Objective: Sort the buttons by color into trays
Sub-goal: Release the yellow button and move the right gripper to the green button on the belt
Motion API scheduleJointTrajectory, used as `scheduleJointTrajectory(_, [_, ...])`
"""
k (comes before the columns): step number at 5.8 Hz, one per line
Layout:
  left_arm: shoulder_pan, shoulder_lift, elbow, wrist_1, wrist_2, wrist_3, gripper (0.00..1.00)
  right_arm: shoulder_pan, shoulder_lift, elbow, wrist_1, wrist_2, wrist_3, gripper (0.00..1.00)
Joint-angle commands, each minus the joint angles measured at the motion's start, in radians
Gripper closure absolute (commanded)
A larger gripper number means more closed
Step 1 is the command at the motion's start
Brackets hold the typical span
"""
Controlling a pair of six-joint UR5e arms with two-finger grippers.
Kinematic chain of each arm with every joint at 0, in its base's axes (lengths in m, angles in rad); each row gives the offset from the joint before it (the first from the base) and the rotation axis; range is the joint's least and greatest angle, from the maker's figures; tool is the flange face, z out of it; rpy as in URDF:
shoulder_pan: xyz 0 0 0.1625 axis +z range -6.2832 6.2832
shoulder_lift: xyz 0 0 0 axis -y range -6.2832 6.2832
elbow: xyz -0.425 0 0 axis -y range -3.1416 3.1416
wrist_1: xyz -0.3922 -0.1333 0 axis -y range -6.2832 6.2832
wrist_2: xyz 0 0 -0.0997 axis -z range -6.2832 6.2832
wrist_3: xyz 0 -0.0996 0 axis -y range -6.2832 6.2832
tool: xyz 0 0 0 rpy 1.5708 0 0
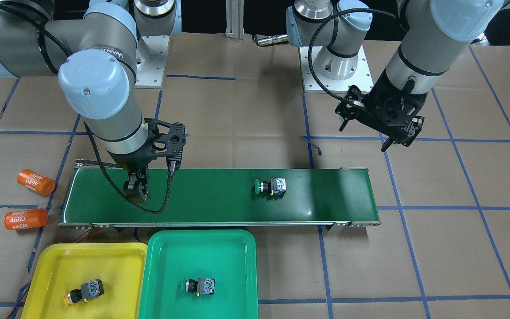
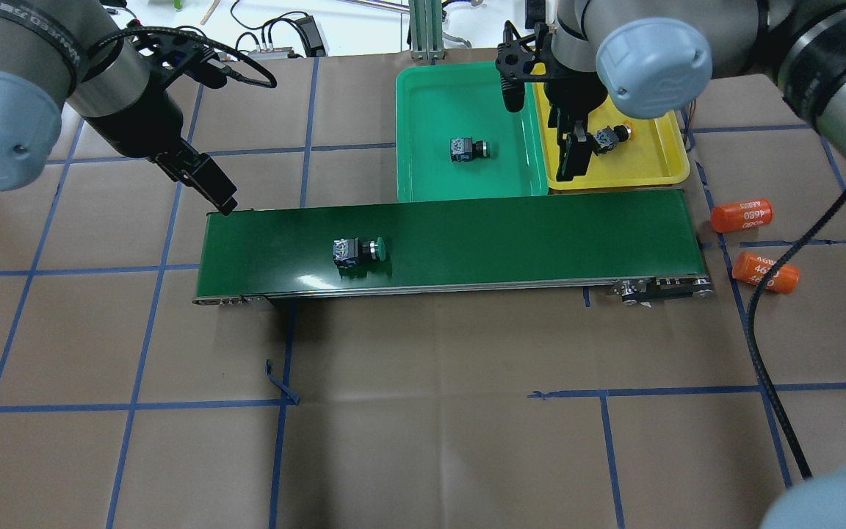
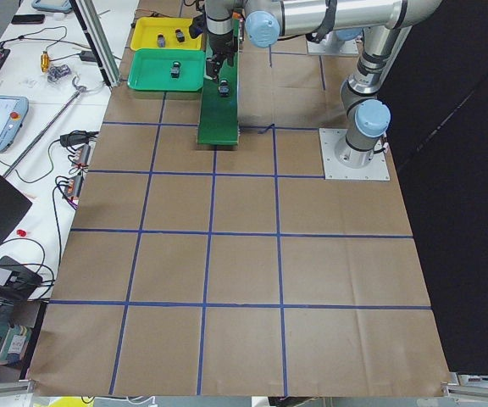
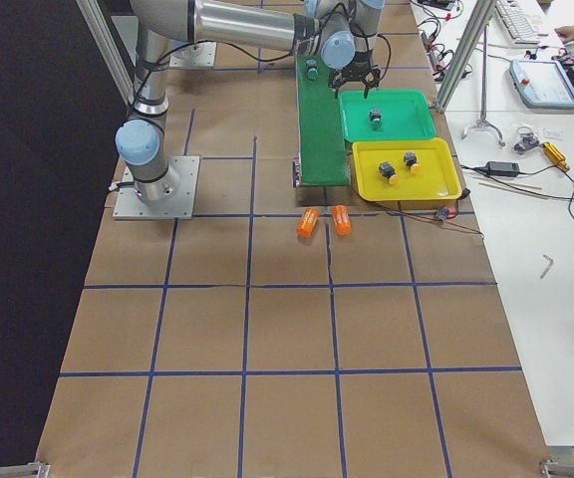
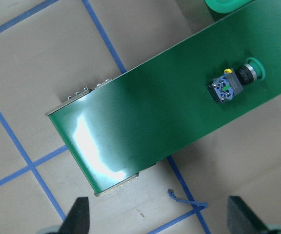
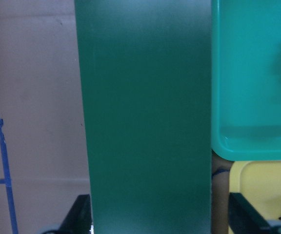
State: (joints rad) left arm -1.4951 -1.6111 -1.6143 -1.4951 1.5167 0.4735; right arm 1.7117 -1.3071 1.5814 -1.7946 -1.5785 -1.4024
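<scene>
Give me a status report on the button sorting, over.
Left gripper open, empty, by the belt's end. Right gripper open, empty, over the belt near the green tray. Green button lies on the belt, unsorted. No obstruction seen around it.

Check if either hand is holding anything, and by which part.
Nothing is held. The left hand and right hand are both open and empty; the green button lies free on the conveyor belt.
</scene>
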Motion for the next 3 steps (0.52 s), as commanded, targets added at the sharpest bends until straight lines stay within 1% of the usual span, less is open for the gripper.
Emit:
scheduleJointTrajectory(1, [-0.034, 0.014, 0.007, 0.006, 0.006, -0.354, 0.01, 0.089, 0.011, 0.039, -0.088, -0.001, 0.145, 0.0])
scheduleJointTrajectory(2, [-0.078, 0.02, 0.013, 0.01, 0.022, -0.494, 0.01, 0.147, 0.063, 0.037, -0.171, -0.001, 0.222, 0.0])
scheduleJointTrajectory(3, [-0.103, 0.022, 0.022, 0.009, 0.037, -0.586, 0.01, 0.21, 0.098, 0.039, -0.21, -0.003, 0.293, 0.0])
